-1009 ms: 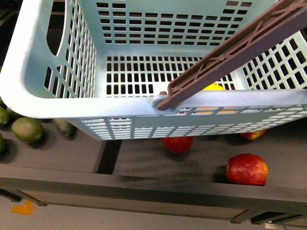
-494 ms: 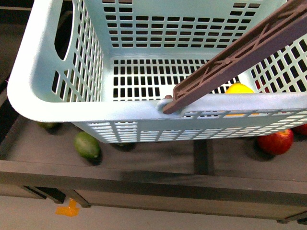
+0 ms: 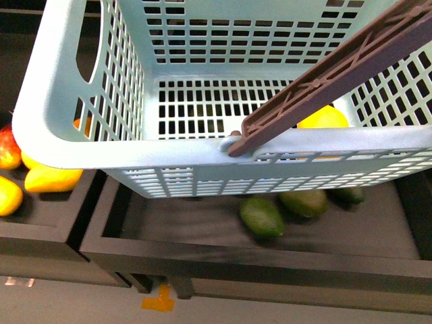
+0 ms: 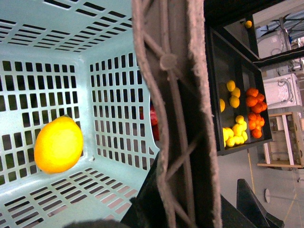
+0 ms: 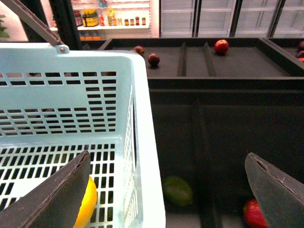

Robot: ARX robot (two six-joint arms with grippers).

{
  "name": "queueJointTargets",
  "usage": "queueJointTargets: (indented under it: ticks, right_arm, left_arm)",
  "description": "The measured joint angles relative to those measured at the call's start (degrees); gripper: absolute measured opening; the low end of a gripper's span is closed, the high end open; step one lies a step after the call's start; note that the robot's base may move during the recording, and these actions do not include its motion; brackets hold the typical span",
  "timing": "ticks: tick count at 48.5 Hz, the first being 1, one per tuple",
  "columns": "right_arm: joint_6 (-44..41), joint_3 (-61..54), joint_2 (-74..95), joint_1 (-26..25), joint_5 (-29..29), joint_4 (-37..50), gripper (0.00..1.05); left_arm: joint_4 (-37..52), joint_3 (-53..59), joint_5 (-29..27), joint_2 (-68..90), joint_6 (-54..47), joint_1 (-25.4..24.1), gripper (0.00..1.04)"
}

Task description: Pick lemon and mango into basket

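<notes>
The basket (image 3: 135, 152) overhangs the green avocados (image 3: 262, 217) in the black tray (image 3: 202, 233). My right pincer (image 5: 167, 156), spread and empty, might knock its wall and jolt the lemon (image 4: 58, 145) from its corner. My left pincer grips the basket's handle.

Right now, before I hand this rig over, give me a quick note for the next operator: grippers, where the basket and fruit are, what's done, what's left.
Left gripper: shut on the brown handle, holding the basket up.
Right gripper: open, empty, beside the basket.
Done: the lemon lies in the basket.
Left: the mango. Several green fruit, probably avocados, lie in the black bin below the basket's front edge.
</notes>
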State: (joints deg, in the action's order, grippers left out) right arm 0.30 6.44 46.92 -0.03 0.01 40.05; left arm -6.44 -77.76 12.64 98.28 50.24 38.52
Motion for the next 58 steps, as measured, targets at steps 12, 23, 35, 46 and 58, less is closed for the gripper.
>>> queueJointTargets:
  ticks: [12,23,35,46,58]
  right_arm:
    - [0.02,0.00,0.00,0.00,0.00,0.00,0.96]
    - [0.00,-0.04,-0.04,-0.02,0.04,0.02,0.96]
    - [0.00,-0.07,-0.04,0.00,-0.02,0.00,0.96]
    - [0.00,-0.07,0.00,0.00,0.02,0.00,0.96]
    - [0.00,-0.07,-0.04,0.00,-0.04,0.00,0.96]
  left_arm:
    - [-0.02,0.00,-0.02,0.00,0.02,0.00,0.05]
    - [0.00,0.00,0.00,0.00,0.00,0.00,0.05]
    - [0.00,-0.02,-0.02,0.02,-0.04,0.00,0.05]
    - [0.00,-0.02,-0.22,0.00,-0.15,0.00,0.05]
    - [0.00,-0.02,-0.20,0.00,-0.11,-0.07,0.05]
